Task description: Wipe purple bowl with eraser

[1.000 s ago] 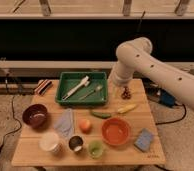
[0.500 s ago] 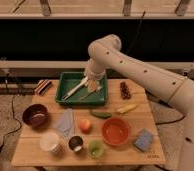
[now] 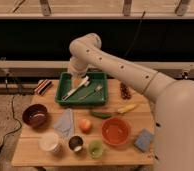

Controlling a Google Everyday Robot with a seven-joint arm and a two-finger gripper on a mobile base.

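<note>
Status: task at its opening stage; no step reads as complete.

1. Table (image 3: 45, 155): wooden, carrying all items.
2. My arm (image 3: 120, 70): reaches in from the right and bends down over the back of the table.
3. Green tray (image 3: 83, 103): sits at the back centre and holds utensils. My gripper (image 3: 79, 75) hangs above its rear left portion. Whether it is spread or closed, I cannot tell; I see nothing held in it.
4. Orange bowl (image 3: 115, 131): front right, not part of the task.
5. Purple bowl (image 3: 35, 115): stands upright at the left edge of the table, well apart from my gripper. Nothing touches it.
6. Eraser (image 3: 42, 86): lies flat at the back left corner, just beside the tray's left wall and behind the purple bowl, not touching it.

Remaining, as I judge it:
- move left to the eraser and grasp it;
- carry it to the purple bowl;
- rub the bowl with it.
</note>
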